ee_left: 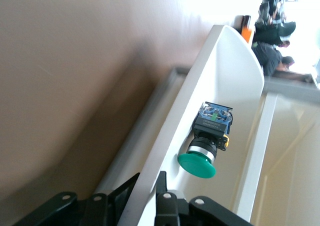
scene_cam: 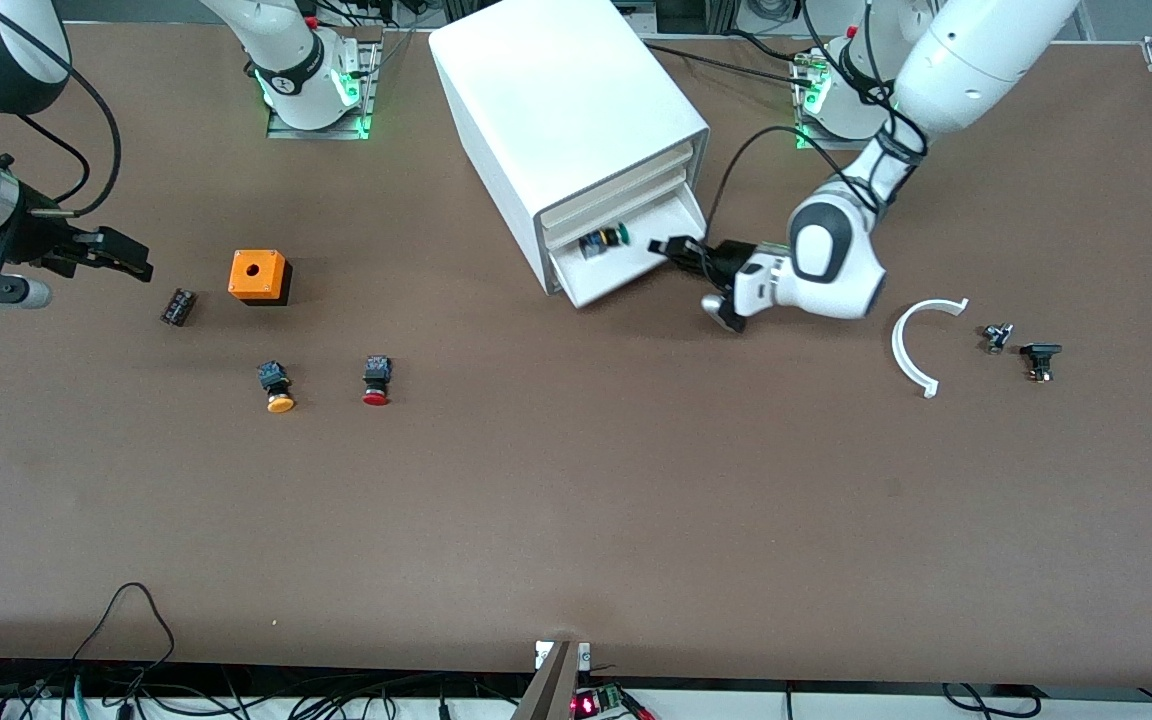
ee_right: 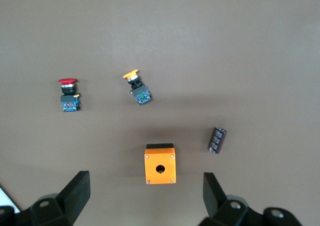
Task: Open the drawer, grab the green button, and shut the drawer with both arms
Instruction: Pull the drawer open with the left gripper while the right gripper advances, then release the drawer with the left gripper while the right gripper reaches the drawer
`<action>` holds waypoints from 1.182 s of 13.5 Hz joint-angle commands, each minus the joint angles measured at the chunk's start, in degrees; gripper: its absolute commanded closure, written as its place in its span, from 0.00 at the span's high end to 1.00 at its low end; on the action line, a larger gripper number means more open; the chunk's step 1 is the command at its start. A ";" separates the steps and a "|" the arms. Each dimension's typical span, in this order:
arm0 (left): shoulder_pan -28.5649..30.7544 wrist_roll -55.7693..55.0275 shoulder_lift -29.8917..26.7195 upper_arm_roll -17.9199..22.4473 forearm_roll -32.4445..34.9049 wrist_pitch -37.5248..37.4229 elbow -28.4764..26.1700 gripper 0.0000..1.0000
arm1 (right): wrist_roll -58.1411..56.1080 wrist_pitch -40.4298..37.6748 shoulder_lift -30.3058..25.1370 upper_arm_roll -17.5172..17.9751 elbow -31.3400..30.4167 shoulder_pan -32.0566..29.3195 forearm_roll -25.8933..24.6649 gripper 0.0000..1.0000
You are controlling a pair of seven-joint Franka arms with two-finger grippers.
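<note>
Now your left gripper (scene_cam: pixel 669 250) is pinched shut on the front wall of the lowest drawer (scene_cam: pixel 636 275) — the tray stands pulled part-way out of the white cabinet (scene_cam: pixel 556 110).
Inside that drawer you can see the green-capped button (ee_left: pixel 207 143) lying on its side near the clamped wall, untouched. Your right gripper (scene_cam: pixel 126 258) waits with fingers spread wide and empty over the table's right-arm end, above the orange box (ee_right: pixel 160 164), the black cylinder (ee_right: pixel 217 139) — and the red-capped button (ee_right: pixel 68 96) and yellow-capped button (ee_right: pixel 138 88).
</note>
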 commanded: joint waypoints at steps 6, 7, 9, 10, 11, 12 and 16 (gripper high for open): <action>2.10 -0.81 -1.83 3.94 3.17 5.12 3.03 1.00 | -1.01 0.66 9.48 0.53 9.33 9.95 2.10 1.00; 2.19 -0.82 -3.58 3.94 3.17 5.21 2.94 1.00 | -1.01 1.70 11.24 0.53 10.39 11.53 3.07 1.00; 5.25 -0.73 -8.32 3.85 3.25 4.77 1.72 1.00 | -1.18 5.12 13.44 0.53 10.49 15.04 3.34 1.00; 5.61 -0.73 -10.26 3.77 3.25 4.59 1.10 1.00 | -1.18 6.36 14.41 0.53 10.49 17.50 3.34 1.00; 5.53 -0.82 -11.93 3.50 3.17 5.20 1.18 1.00 | -1.18 8.11 15.46 0.53 10.49 19.70 3.43 1.00; 5.88 -0.82 -13.86 3.67 2.99 6.08 1.18 1.00 | -1.09 10.39 16.43 0.53 10.58 22.59 3.43 1.00; 9.56 -0.38 -22.30 4.20 6.21 13.02 1.62 1.00 | -2.49 14.28 21.79 0.53 14.86 33.23 4.75 1.00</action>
